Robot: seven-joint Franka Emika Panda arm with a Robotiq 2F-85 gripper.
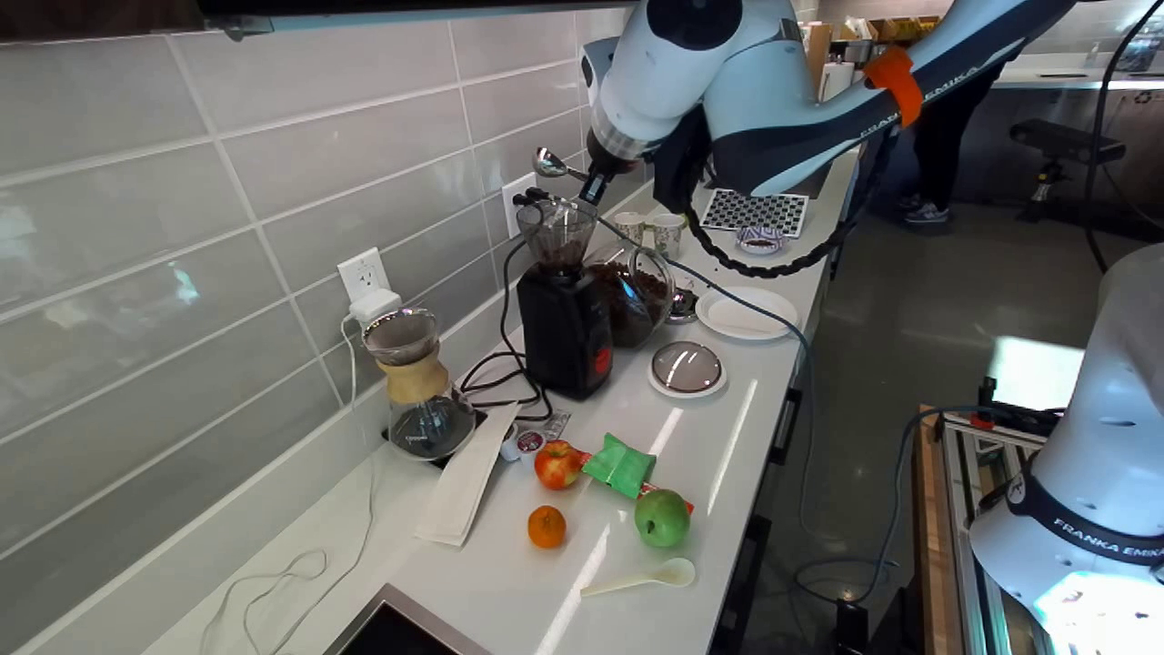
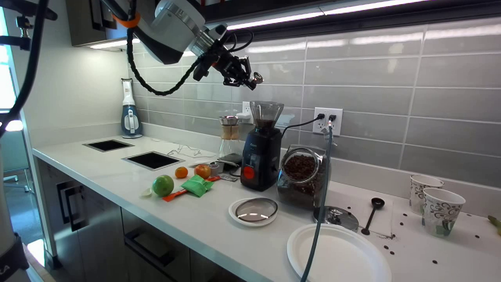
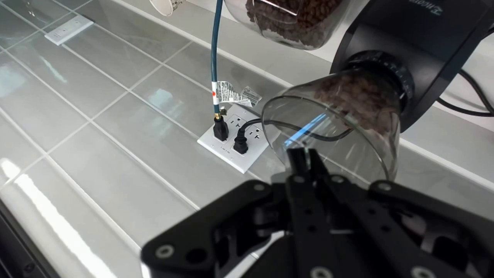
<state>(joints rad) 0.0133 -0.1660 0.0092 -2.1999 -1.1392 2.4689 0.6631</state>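
Grey tile (image 2: 375,133) backs a white kitchen counter (image 2: 195,213) laid out with coffee gear and snacks. Reading left to right, a handheld vacuum (image 2: 131,117) stands upright in the far corner, likely to keep it out of the way. A green fruit (image 2: 163,185), an orange (image 2: 181,172) and an apple (image 2: 202,171) lie loose near a green packet (image 2: 197,185), seemingly set apart from the gear. A glass carafe (image 2: 229,138) stands far back near the tile, perhaps safe from knocks. Right of it, a black grinder (image 2: 254,160) stands near an outlet (image 3: 251,148), presumably for power. Above its hopper (image 3: 335,116), clear of the rim, I hold a metal scoop (image 1: 549,163): my gripper (image 3: 306,159) is narrow, fingers drawn together on the thin handle, a grip that I judge leaves the bowl free. Nearer, a strainer (image 2: 256,209) rests on a small plate (image 2: 250,223), perhaps to keep the counter clean. Right of the grinder, a bean jar (image 2: 303,184) faces its mouth toward the near side, probably for easy reach.

By count, left to right: one vacuum, two dark square openings (image 2: 109,145), one spoon (image 2: 146,193), three fruits, one packet, one carafe, one grinder, one metal scoop, one strainer, one small plate, one jar, one metal lid (image 2: 346,220), one large plate (image 2: 348,254), one black scoop (image 2: 377,203) and two paper cups (image 2: 443,211). Loose beans (image 2: 435,261) on the right are too small and scattered for me to number surely.
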